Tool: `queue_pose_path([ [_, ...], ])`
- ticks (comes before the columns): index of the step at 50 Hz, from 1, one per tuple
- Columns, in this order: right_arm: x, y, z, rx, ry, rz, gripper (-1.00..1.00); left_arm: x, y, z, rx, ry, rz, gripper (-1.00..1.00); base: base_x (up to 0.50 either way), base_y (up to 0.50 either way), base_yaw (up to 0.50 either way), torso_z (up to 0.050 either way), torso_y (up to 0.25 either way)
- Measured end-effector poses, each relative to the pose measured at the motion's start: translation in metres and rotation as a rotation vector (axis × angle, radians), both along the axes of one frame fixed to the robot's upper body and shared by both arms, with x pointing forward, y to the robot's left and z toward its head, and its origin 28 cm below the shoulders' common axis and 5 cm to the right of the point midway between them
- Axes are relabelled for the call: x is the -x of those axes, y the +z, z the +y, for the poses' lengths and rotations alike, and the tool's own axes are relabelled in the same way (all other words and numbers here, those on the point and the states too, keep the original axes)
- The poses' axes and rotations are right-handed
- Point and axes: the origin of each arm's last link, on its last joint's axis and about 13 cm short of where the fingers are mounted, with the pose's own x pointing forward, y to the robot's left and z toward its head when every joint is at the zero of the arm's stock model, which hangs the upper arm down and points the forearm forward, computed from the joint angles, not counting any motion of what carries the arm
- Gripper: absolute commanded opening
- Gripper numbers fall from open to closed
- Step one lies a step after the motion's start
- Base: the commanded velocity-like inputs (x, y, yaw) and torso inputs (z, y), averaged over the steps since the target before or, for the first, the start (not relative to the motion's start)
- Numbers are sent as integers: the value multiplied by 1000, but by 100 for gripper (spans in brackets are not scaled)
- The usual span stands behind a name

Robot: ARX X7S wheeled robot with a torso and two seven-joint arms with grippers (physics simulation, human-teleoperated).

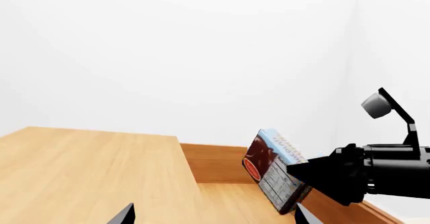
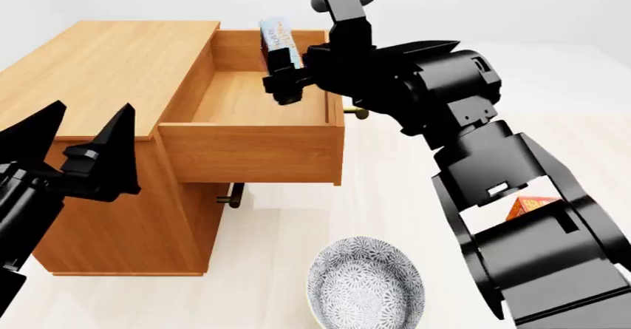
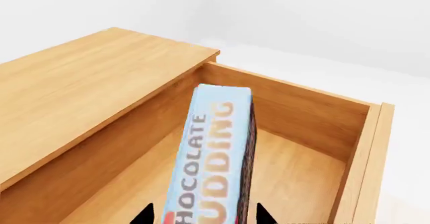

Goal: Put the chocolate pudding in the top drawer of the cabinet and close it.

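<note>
At the left of the head view the left gripper point(image 2: 84, 133) is hovering with its fingers spread and nothing between them, low beside the cabinet point(image 2: 118, 63), whose flat top is filling the upper left of the frame. Moving right, the top drawer point(image 2: 251, 148) is standing pulled well out, its bare wooden floor showing. Above its far right corner, near the top centre of the frame, the chocolate pudding point(image 2: 279, 41) is being held upright on edge, over the drawer and not yet resting on its floor. The right gripper point(image 2: 284, 77) is pinching the box at its lower end, with the light blue edge facing up toward the right wrist camera. The box is looking light and stiff, a thin carton with smooth printed faces that could slip or twist if squeezed only at one end; the broad flat faces are probably the soundest place to take hold, as is being done here. Further right, the right arm is reaching in from the lower right of the frame, bending at the elbow and stretching left across the drawer's front corner.
</note>
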Motion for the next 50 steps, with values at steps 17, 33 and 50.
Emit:
queue_pose_path([
  [17, 4, 8, -4, 1, -30, -30, 100, -4, -3, -1, 2, -3, 1, 100, 0, 0, 0, 0, 0],
  [33, 17, 28, -11, -21, -77, -186, 100, 6, 2, -1, 4, -8, 1, 100, 0, 0, 0, 0, 0],
  [50, 49, 32, -40, -6, -233, -346, 100, 4, 3, -8, -6, -25, -5, 100, 0, 0, 0, 0, 0],
])
